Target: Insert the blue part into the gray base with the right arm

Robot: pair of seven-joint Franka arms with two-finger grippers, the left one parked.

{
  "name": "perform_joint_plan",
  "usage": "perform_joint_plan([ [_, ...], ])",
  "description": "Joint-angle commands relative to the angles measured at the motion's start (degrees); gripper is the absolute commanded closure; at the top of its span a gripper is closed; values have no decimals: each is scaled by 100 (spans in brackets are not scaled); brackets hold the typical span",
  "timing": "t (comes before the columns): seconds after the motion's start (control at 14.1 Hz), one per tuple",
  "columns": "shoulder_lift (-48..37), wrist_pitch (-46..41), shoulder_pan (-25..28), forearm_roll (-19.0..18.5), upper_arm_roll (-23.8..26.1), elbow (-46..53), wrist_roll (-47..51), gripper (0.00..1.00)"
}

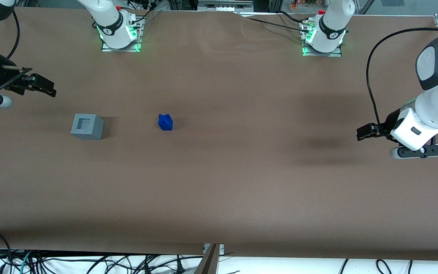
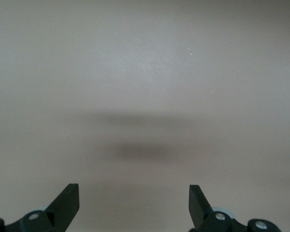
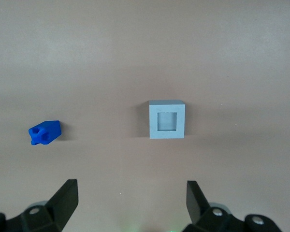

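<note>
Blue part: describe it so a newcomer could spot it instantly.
On the brown table, toward the working arm's end, stands a light-gray plastic cube with a square recess. Beside it, apart, sits the small bright-blue plastic block, the only blue item. The right arm's black two-finger hand hovers open, away from both.

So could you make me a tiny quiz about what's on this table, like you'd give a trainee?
1. True or false: the blue part already sits in the gray base.
2. The gripper is: A) clamped on the blue part, B) open, holding nothing and touching neither item, C) resting on the gray base.
3. Which item lies closer to the parked arm's end of the table?

Key: 1. False: they stand apart on the table, and the recess is empty. 2. B: in the right wrist view its fingers are spread. 3. The blue part.
</note>
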Motion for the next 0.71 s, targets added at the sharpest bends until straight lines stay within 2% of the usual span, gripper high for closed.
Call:
perform_joint_plan([
  [0.0,-10,-11,70,-61,-58,54,-38,1],
  [0.64,-2,-19,88,-61,-49,54,-47,1],
])
